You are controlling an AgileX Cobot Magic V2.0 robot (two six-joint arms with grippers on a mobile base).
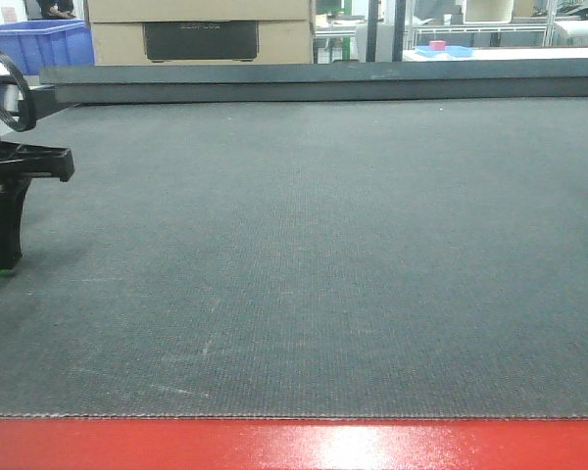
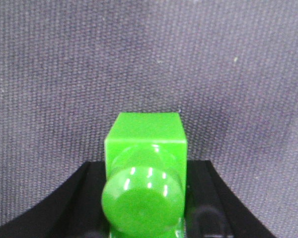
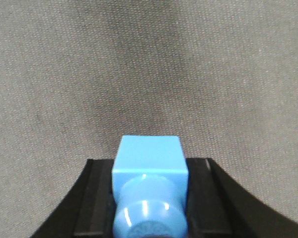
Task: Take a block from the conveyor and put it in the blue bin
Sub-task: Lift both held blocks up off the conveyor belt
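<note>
Pinching the block [image 2: 146,131] between its two black fingers [image 2: 79,208], the left hand [image 2: 146,168] sits at the 9 o'clock edge of the front view, low over the worktop [image 1: 323,264]. Whether the block rests on the grey belt or hangs just clear of it I cannot tell. In the left wrist view the block fills the 6 o'clock part of the frame. Its long axis runs from 6 to 12 o'clock, with the round peg end toward the camera and the square end pointing away along the fingers. As I judge it, the grab looks done and the carry is what remains.

The relation that matters now is hand to bin. The blue bin [image 1: 34,44] stands past the far side of the worktop, at roughly 12 o'clock from the left hand in the front view, well apart from it and beyond a dark raised edge [image 1: 323,83]. The left hand looks the nearer one; the right hand does not show in the front view at all. The move would call for a lift high enough to clear that edge before travelling toward 12 o'clock.

The right hand [image 3: 149,168] is pressed onto a blue block [image 3: 149,151] of the same shape, held the same way over the belt
</note>
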